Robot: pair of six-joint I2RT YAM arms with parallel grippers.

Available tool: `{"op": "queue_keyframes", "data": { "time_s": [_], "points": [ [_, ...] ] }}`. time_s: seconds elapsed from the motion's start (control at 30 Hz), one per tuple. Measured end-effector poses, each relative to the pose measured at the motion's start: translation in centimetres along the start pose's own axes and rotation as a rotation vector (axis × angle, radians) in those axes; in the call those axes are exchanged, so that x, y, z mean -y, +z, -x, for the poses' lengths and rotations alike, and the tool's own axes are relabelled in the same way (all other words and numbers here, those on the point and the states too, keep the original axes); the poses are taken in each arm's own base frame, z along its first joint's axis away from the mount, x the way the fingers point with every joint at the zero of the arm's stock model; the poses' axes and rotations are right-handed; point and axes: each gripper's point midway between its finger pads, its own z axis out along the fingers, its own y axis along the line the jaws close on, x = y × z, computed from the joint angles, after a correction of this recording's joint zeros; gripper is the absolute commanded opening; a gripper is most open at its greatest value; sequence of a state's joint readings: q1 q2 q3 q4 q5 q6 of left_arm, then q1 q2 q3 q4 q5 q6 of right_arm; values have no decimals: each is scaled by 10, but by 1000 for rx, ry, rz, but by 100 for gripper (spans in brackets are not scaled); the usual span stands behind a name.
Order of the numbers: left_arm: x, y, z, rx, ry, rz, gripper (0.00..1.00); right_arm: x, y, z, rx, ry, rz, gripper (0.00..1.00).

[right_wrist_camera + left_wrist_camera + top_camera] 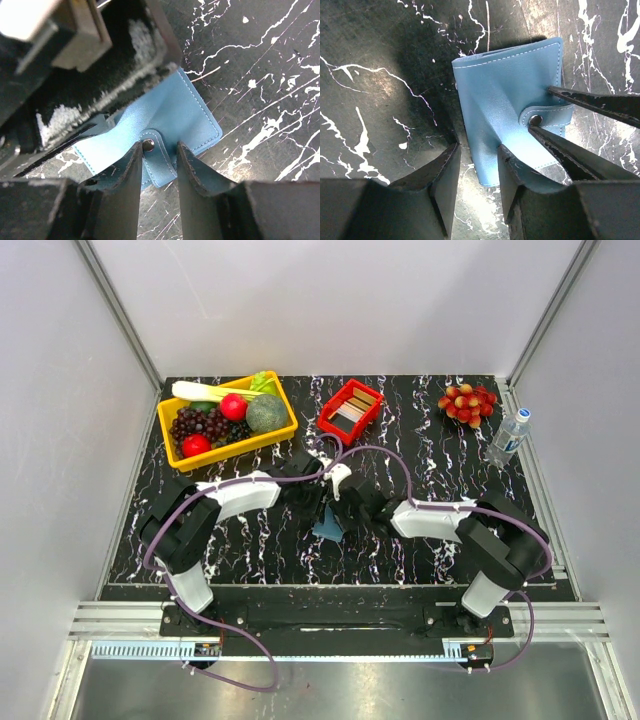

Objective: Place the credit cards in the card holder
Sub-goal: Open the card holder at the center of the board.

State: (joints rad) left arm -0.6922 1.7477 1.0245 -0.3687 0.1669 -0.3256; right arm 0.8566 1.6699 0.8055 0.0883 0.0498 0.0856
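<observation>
My right tool (159, 148), part open, straddles the card holder's (186, 112) flap (161, 162). Whether my left tool (478, 150) grips its edge, I cannot tell.

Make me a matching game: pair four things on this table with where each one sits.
Things:
1 card holder
2 credit cards
3 water bottle
4 broccoli

Places:
A in the yellow basket
B where the left gripper and right gripper meet
C in the red tray
D by the right edge of the table

Pairs: 1-B, 2-C, 3-D, 4-A
</observation>
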Motion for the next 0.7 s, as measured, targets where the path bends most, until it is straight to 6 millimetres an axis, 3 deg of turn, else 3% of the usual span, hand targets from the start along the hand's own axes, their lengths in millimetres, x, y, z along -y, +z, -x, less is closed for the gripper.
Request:
{"op": "queue_keyframes", "data": {
  "time_s": [0.47, 0.7],
  "points": [
    [0, 1, -1, 142, -242, -8, 35, -4, -8, -1, 82, 291, 9, 0],
    [-7, 4, 11, 217, -288, 48, 33, -19, -16, -6, 95, 423, 167, 0]
  ]
}}
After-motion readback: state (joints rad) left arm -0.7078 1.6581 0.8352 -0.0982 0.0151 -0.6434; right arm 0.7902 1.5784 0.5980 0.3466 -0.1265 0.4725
